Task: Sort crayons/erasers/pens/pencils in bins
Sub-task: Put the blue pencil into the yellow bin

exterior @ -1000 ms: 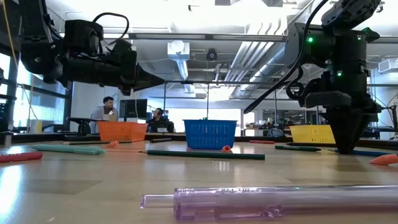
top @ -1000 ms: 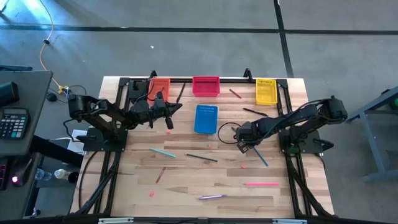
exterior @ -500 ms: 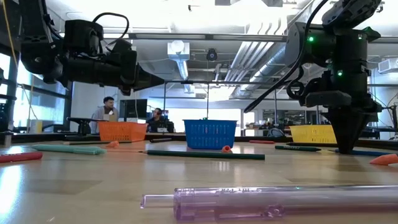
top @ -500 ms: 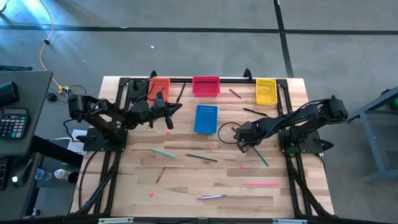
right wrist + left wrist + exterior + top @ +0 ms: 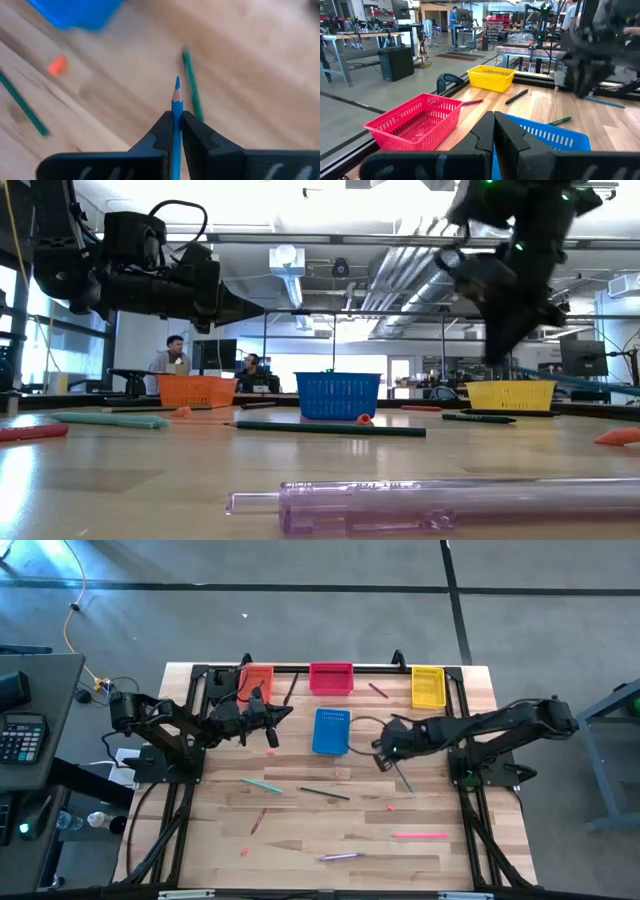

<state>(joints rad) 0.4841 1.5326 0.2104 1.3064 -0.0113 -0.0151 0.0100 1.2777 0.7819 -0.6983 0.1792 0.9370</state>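
Carrying a slim blue sharpened pencil (image 5: pixel 176 107) clamped between its 2 dark fingers, the right gripper (image 5: pixel 384 748) hangs above the pale wooden slatted table (image 5: pixel 300 830) just beside the blue plastic mesh bin (image 5: pixel 331 731), so the step in hand looks like the transport leg of one pick, with the drop not yet made. The next move, as I judge it, calls for choosing which of the 4 bins takes this stick and lining its long body up over that opening before the fingers part; the point sticks out ahead of the tips, so a tilt could leave it hung on a rim. The left gripper (image 5: pixel 283 716) waits with its fingers pressed together and empty, near the orange mesh bin (image 5: pixel 257 678) at the back, where the red mesh bin (image 5: pixel 331 678) and yellow mesh bin (image 5: pixel 428 687) also stand. Much remains loose on the boards: a long dark green pencil (image 5: pixel 324 793), a teal pen (image 5: pixel 260 784), a pink pen (image 5: pixel 420 835), a clear purple pen (image 5: pixel 340 856), a short red crayon (image 5: pixel 258 821) and a tiny orange-red eraser (image 5: pixel 391 807). Beyond the table the low view shows an open workshop with ceiling ducts and 2 seated people (image 5: pixel 172 355) far off.
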